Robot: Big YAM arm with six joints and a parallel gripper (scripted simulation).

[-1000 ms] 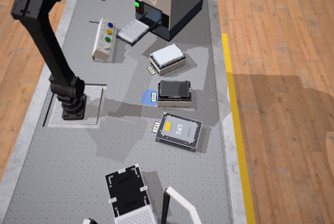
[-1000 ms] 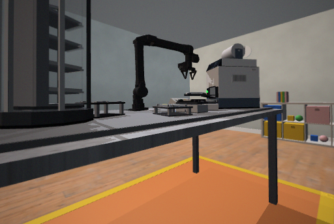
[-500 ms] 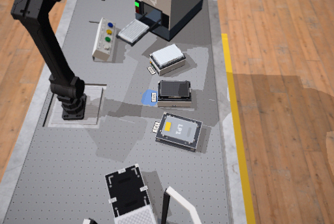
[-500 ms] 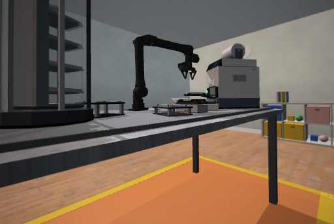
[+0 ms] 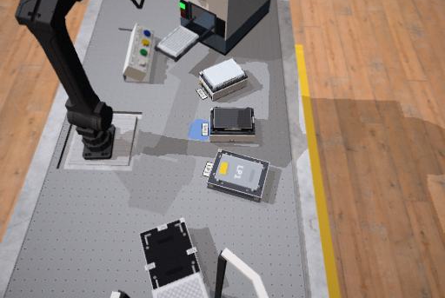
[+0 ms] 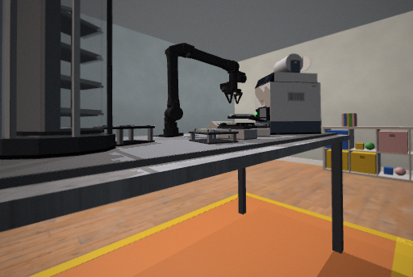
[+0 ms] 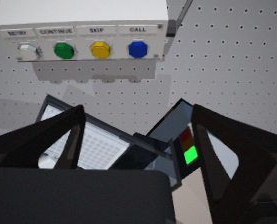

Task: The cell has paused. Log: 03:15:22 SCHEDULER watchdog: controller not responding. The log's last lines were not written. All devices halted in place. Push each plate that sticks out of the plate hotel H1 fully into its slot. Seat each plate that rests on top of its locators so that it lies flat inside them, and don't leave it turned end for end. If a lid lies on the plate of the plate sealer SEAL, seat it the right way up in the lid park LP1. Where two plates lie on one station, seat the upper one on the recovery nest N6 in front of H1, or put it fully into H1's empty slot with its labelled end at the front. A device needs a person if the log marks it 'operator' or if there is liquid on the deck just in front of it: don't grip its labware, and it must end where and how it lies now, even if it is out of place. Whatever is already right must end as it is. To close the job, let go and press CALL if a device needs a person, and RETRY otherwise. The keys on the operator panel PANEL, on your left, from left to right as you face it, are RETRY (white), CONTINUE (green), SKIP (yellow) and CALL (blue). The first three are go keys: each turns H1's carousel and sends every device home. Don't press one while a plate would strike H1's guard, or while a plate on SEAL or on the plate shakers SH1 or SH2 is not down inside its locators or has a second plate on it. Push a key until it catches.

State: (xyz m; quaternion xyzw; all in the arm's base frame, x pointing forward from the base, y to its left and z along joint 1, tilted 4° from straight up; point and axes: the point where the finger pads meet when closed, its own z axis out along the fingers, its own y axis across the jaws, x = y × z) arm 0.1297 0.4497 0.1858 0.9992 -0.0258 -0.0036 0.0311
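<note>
One white plate (image 5: 177, 41) on sealer tray (claw (image 5: 138, 1) empty).

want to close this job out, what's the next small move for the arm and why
Probably lower the empty, open pincer onto the blue CALL key on the operator panel. It hangs above the panel, and a blue puddle lies on the deck just in front of the station holding the dark plate, so that device seems to need a person.
</note>
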